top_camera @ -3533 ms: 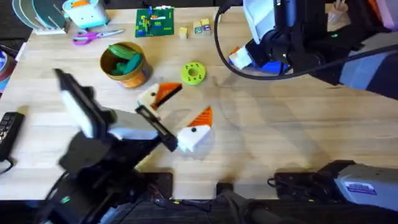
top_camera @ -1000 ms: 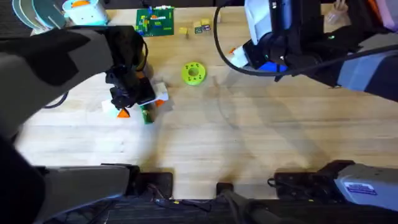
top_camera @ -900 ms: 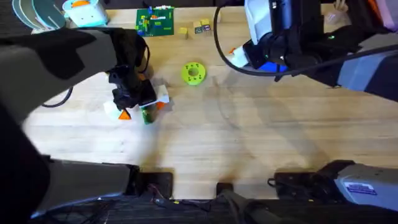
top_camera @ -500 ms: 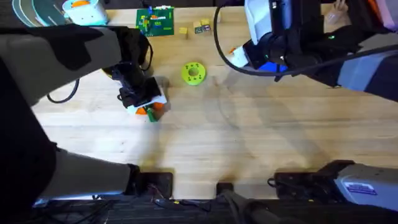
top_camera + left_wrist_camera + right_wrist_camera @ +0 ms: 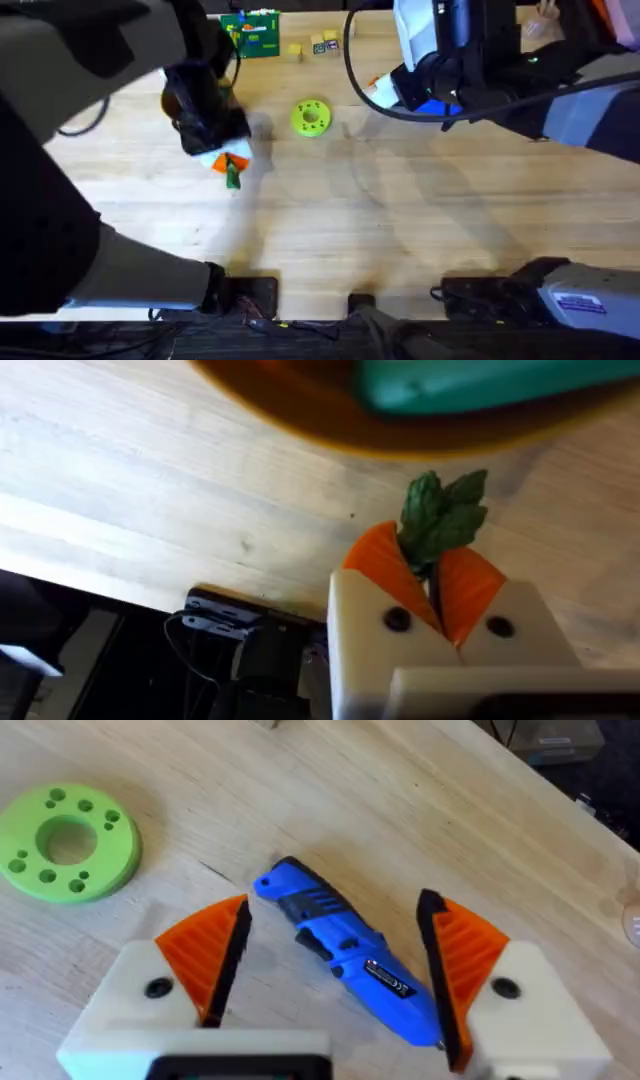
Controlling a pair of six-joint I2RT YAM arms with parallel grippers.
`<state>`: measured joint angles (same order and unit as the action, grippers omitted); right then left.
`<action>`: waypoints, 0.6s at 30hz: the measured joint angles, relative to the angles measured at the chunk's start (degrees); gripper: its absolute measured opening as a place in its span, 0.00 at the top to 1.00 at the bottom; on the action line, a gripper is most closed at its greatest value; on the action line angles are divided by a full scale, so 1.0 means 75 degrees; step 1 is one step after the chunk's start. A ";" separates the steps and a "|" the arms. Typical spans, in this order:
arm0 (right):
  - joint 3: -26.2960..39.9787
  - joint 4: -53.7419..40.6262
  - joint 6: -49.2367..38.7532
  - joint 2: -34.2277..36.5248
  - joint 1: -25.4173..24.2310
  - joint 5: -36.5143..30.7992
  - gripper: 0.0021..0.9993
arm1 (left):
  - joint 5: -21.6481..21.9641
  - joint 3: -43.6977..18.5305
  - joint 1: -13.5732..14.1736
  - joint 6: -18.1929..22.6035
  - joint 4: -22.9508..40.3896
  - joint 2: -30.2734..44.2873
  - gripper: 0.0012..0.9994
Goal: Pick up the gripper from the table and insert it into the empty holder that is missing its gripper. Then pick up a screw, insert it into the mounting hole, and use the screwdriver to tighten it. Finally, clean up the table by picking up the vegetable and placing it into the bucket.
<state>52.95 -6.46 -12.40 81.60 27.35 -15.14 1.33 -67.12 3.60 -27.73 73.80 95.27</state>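
Wooden table (image 5: 420, 220), bare across most of its middle. Landmark: lime-green disc (image 5: 311, 117) with holes, flat on the table.

Left arm (image 5: 90, 150): large, dark, blurred, reaching from the near-left edge up to a spot left of the disc. Left gripper (image 5: 226, 168) just left of and slightly nearer than the disc, orange pads (image 5: 385, 565) pinched together on a green leafy vegetable (image 5: 440, 515), leaves sticking out past the pad tips. Bucket (image 5: 400, 410) seen in the left wrist view as an orange-brown rim just beyond the vegetable, a teal object (image 5: 490, 380) inside it; vegetable outside the rim, above the tabletop.

Right gripper (image 5: 335, 965) right of the disc, fingers spread wide, nothing clamped. Blue screwdriver (image 5: 345, 950) lying on the wood between the two orange pads, touching neither as far as visible.

Green circuit board (image 5: 250, 33) at the far edge, beyond and left of the disc. Small yellow blocks (image 5: 312, 46) beyond the disc.
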 joint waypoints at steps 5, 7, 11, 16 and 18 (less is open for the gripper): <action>0.0000 0.0000 0.0000 0.0000 0.0000 0.0000 0.01 | -0.0095 -0.1548 0.0000 0.0244 0.0775 -0.0013 0.99; 0.0000 0.0000 0.0000 0.0000 0.0000 0.0000 0.01 | -0.0119 -0.2091 0.0000 0.0288 0.0878 -0.0018 0.99; 0.0000 0.0000 0.0000 0.0000 0.0000 0.0000 0.01 | -0.0138 -0.2840 0.0000 0.0324 0.0758 -0.0039 0.99; 0.0000 0.0000 0.0000 0.0000 0.0000 0.0000 0.01 | 0.0554 -0.3009 -0.0123 -0.0465 0.0761 -0.0097 0.99; 0.0000 0.0000 0.0000 0.0000 0.0000 0.0000 0.01 | 0.0803 -0.3009 -0.0273 -0.1059 0.0706 -0.0097 0.99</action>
<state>52.95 -6.46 -12.40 81.60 27.35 -15.14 7.35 -89.69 1.55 -35.67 79.09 94.54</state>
